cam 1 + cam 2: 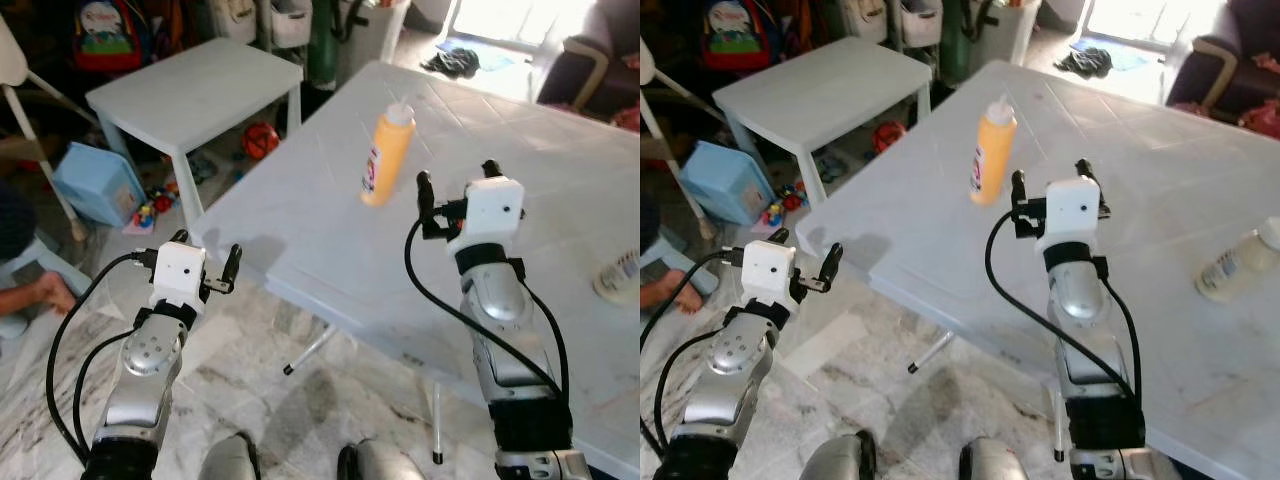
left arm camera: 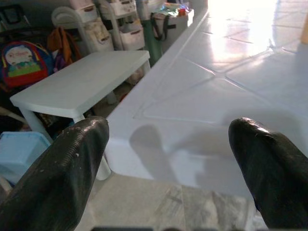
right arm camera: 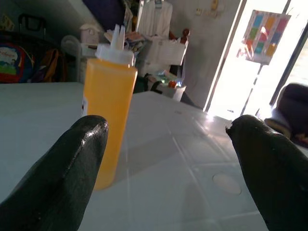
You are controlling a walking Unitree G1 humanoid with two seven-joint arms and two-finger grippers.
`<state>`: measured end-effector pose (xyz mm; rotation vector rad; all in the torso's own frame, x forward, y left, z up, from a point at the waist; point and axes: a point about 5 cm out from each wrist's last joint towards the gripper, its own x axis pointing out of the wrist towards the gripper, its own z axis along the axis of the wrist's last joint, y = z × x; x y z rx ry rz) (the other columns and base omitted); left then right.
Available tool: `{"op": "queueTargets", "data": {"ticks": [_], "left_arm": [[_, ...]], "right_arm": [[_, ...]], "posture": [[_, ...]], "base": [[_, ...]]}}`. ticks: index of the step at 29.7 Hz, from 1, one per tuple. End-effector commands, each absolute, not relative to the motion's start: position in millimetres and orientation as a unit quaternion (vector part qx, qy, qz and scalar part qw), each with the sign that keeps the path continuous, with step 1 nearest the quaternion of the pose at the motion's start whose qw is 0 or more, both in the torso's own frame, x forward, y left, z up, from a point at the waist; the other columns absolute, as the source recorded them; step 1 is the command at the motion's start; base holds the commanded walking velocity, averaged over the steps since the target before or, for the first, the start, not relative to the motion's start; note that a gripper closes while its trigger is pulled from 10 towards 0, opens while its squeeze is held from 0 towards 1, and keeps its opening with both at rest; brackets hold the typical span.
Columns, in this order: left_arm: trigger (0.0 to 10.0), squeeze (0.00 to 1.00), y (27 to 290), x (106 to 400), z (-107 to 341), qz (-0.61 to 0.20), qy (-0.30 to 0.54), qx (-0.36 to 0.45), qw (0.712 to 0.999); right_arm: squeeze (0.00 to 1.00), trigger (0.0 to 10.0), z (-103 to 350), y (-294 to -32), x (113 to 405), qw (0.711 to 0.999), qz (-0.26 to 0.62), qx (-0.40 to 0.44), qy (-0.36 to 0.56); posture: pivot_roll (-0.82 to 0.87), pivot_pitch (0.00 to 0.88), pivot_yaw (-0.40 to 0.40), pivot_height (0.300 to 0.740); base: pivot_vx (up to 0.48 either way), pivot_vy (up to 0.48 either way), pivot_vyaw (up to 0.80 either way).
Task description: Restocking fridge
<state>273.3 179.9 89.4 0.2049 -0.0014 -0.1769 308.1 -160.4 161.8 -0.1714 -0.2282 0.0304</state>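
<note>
Daylight, strong, entering from a doorway well beyond the right gripper; blown-out glare there and on the white table ahead of the left gripper. Soft shadows on the tabletop near both grippers. Storage corner dim. Fingers close to lens, blurred. Head views sharp.

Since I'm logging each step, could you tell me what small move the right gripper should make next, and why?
Probably ease the right gripper forward and slightly to the robot's left. Its fingers are open and empty, and the orange squeeze bottle stands upright on the white table just ahead, off to one side of the gap rather than between the fingers. The left gripper is open beside the table edge.
</note>
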Motion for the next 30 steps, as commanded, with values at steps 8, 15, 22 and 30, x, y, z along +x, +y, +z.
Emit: {"op": "queueTargets", "data": {"ticks": [8, 15, 22, 30], "left_arm": [[10.0, 0.00, 189.5, 274.1, 103.5, -0.093, -0.009, 0.132, 0.987], [10.0, 0.00, 199.7, 260.1, 97.2, -0.082, 0.005, 0.125, 0.989], [10.0, 0.00, 196.8, 258.9, 87.6, -0.083, 0.023, 0.110, 0.990], [10.0, 0.00, 180.1, 268.4, 91.8, -0.099, 0.002, 0.094, 0.991]], "right_arm": [[0.00, 10.0, 182.4, -165.4, 326.1, 0.987, 0.012, -0.062, -0.146], [0.00, 10.0, 152.3, -171.3, 274.5, 0.992, -0.026, -0.052, -0.112], [0.00, 10.0, 136.6, -164.5, 254.8, 0.994, -0.023, -0.059, -0.087], [0.00, 10.0, 146.3, -158.5, 259.3, 0.991, -0.006, -0.081, -0.102]], "posture": [[0.00, 0.157, 0.003, 0.740], [-0.04, 0.117, 0.000, 0.740], [-0.07, 0.095, 0.008, 0.740], [-0.09, 0.074, -0.010, 0.740]], "base": [[0.000, 0.000, 0.00], [0.046, 0.050, -0.06], [0.298, 0.376, -0.60], [0.333, 0.343, -0.80]]}}
